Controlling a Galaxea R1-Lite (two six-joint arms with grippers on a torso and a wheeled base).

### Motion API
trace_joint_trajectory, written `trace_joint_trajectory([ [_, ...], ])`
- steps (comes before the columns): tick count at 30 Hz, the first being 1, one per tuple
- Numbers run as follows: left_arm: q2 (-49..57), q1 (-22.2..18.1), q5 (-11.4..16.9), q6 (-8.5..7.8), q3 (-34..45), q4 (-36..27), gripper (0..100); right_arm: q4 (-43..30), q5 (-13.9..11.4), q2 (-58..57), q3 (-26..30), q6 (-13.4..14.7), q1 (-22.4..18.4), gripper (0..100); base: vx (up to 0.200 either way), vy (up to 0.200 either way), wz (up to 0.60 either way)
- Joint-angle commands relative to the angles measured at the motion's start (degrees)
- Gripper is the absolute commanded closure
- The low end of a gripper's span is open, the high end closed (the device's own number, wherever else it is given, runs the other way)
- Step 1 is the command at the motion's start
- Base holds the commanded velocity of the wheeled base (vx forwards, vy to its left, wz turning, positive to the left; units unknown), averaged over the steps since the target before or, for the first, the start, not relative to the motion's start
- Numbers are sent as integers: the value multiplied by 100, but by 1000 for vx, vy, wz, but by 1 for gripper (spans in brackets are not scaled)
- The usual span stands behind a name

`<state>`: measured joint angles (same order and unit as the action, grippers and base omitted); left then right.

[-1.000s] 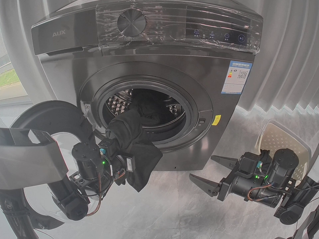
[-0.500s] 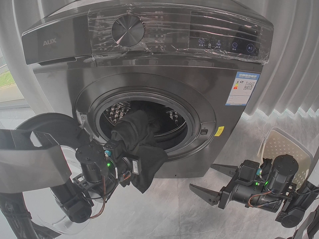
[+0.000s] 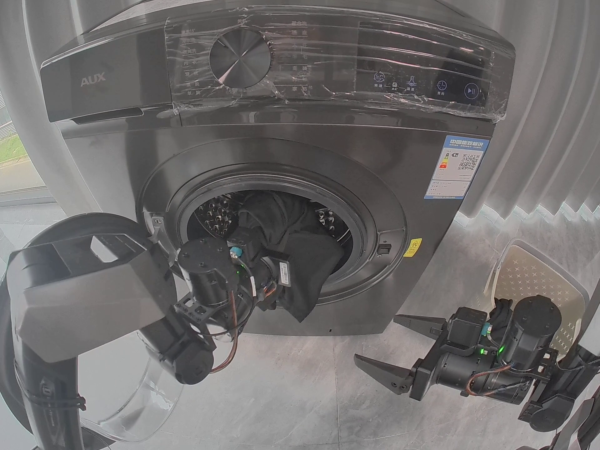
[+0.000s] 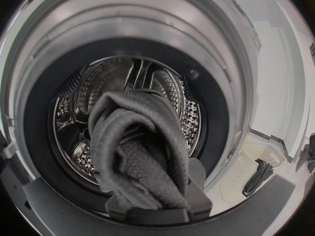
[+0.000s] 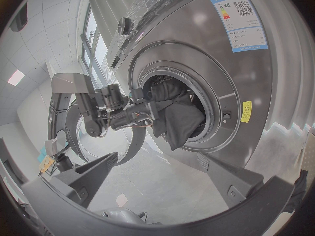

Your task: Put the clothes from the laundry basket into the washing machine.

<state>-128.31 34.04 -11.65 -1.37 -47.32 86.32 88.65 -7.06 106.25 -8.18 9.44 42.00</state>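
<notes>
The mouth of the washing machine (image 3: 400, 157) is largely blocked. The left gripper (image 4: 157, 210), clamped on a black garment (image 3: 309, 270), fills its left and middle, and cloth hangs over the lower lip. Beyond it the drum (image 4: 98, 79) is open. The door (image 3: 125, 389) juts out on the left, and the floor (image 3: 325, 395) in front is bare.

The left end effector (image 3: 282, 269) advanced forward and upward, from in front of the lower door rim (image 3: 359, 279) to the mouth of the drum (image 3: 209, 214) of the washing machine (image 3: 125, 151). It remained clamped on the black garment (image 3: 309, 264). The garment's upper fold entered the drum. Its hanging tail, previously draped in front of the lower front panel, rose and came to rest across the lower door rim. The head camera shifted early in the interval.
</notes>
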Motion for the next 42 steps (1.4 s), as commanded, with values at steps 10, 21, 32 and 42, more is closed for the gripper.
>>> trace_joint_trajectory([
  [10,-1003,-354,84,435,-2176,-1021,100,3,-24,1,97,6,2,0,0,0,0],
  [21,-1513,-714,-118,400,-3107,-1794,100,3,-68,18,124,6,2,0,0,-164,0],
  [32,-1926,-705,-91,541,-4189,-2436,100,3,-112,27,159,6,2,0,0,0,0],
  [42,-2243,-1022,-197,409,-4672,-2243,100,3,-182,36,203,14,10,0,0,0,0],
])
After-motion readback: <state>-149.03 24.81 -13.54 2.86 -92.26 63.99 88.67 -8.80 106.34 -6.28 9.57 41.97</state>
